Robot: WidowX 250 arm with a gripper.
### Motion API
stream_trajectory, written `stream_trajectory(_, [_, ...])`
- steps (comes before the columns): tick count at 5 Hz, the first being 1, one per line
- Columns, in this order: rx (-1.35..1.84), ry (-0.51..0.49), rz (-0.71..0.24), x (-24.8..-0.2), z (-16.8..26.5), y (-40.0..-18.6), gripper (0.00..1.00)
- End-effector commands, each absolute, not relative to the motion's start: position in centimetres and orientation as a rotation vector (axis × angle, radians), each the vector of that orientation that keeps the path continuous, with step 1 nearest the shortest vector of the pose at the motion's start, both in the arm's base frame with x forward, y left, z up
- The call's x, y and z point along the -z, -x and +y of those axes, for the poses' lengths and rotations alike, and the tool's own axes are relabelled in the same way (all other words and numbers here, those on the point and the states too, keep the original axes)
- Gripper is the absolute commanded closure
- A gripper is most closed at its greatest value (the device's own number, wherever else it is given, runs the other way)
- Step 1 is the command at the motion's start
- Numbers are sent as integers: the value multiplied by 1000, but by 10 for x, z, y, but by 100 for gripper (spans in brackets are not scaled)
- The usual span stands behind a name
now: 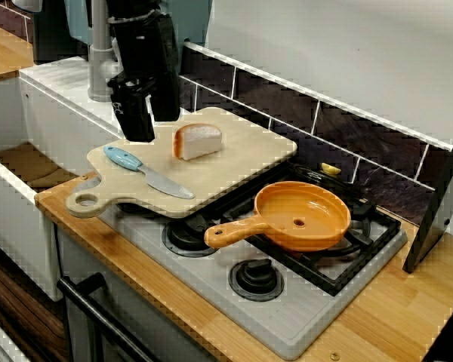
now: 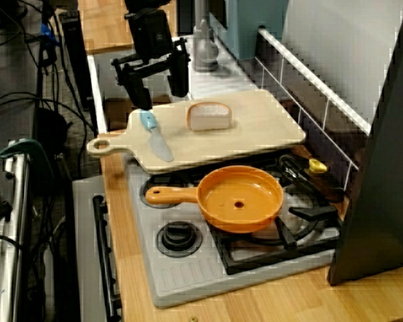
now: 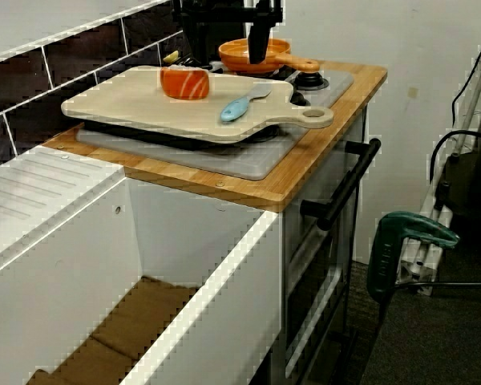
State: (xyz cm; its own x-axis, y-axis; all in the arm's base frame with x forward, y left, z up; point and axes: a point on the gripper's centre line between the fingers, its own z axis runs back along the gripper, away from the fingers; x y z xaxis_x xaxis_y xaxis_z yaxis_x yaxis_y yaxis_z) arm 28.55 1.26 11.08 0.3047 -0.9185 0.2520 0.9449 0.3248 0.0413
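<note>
My gripper (image 1: 149, 119) hangs open over the back left corner of a pale wooden cutting board (image 1: 238, 162), with nothing between its black fingers. Just in front of it lies a knife (image 1: 147, 172) with a light blue handle, blade pointing toward the stove. A wedge with an orange rind and white face (image 1: 198, 141) sits mid-board, to the gripper's right. In the view from the stove end the gripper (image 2: 159, 90) stands above the knife (image 2: 154, 134) and left of the wedge (image 2: 209, 116). The low view from the sink end shows the gripper (image 3: 228, 40) above and to the right of the wedge (image 3: 184, 83).
The board lies across the left burners of a grey stove (image 1: 211, 294). An orange pan (image 1: 302, 215) sits on the right burner, handle toward the front. A small yellow item (image 1: 331, 169) lies behind it. A white sink (image 3: 104, 265) and faucet (image 1: 98, 53) are left; a dark panel (image 1: 438, 204) leans at right.
</note>
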Motion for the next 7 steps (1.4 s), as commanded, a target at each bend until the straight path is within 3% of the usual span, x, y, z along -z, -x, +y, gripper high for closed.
stream_trajectory(1, [1310, 27, -264, -121, 16, -284, 0])
stream_trajectory(7, [1307, -36, -206, -99, 22, -264, 0])
